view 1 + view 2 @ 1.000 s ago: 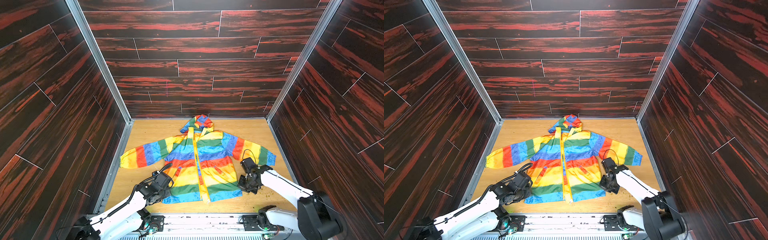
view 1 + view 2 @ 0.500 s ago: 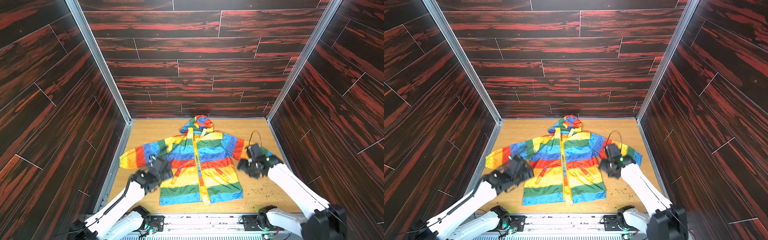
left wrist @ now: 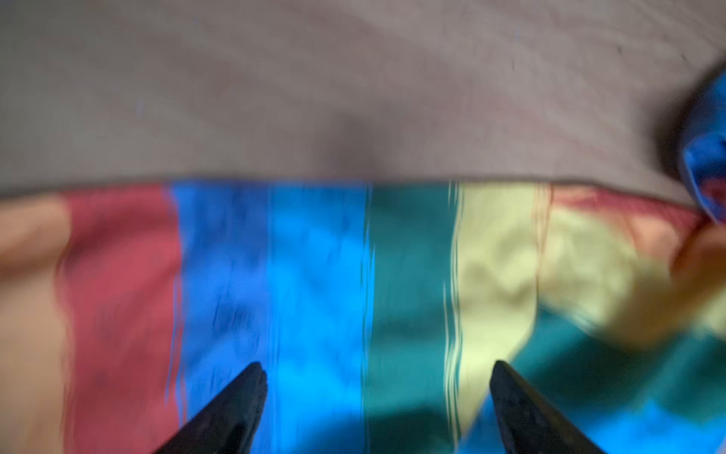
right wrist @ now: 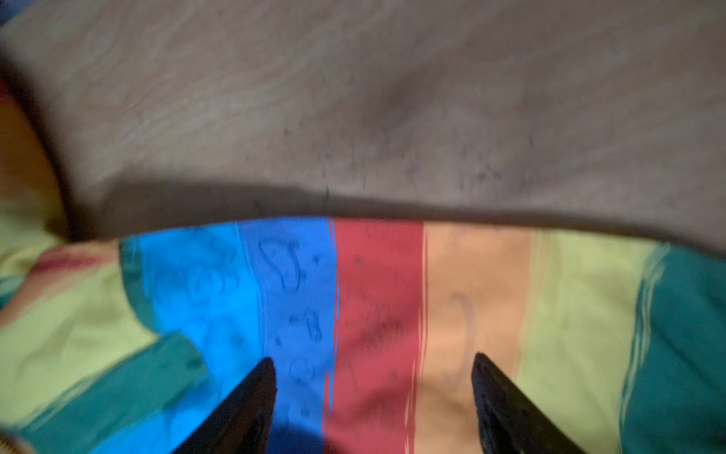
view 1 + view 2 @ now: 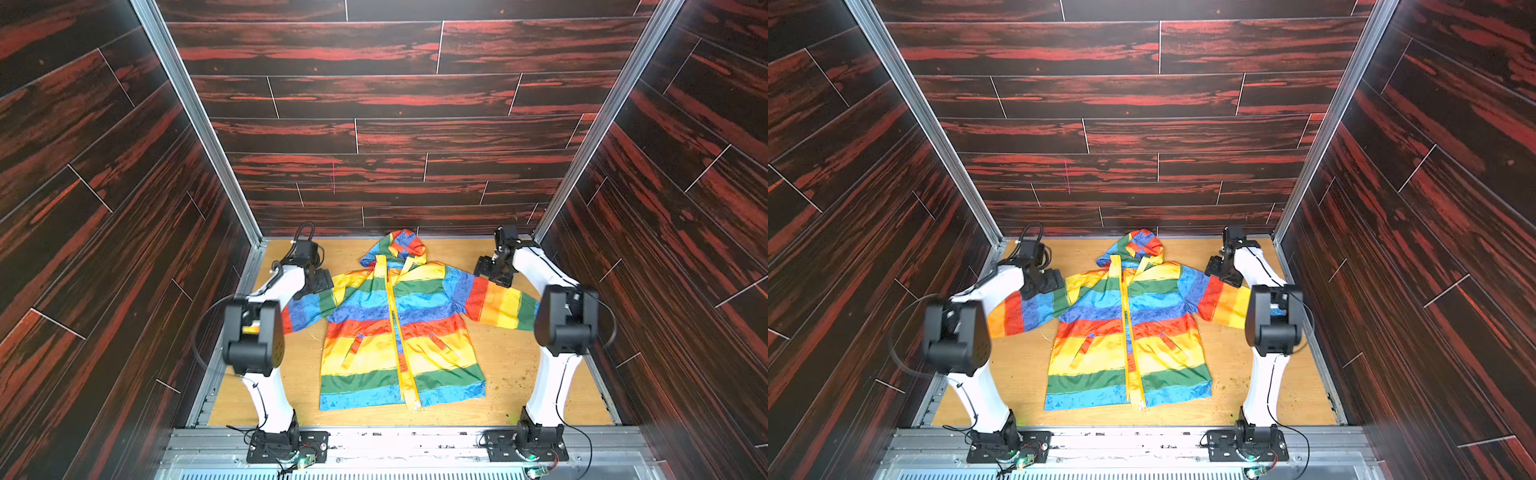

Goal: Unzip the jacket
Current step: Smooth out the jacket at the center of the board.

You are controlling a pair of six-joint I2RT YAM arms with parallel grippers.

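jacket point(image 5: 419, 299): horizontal rainbow stripes | zipper point(image 5: 400, 345): yellow | floor point(image 5: 507, 357): tan wood

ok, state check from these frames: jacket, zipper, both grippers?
jacket: lying flat, front up, sleeves spread.
zipper: closed along the front, not yet undone.
left gripper: open, empty, above the jacket.
right gripper: open, empty, above the jacket.
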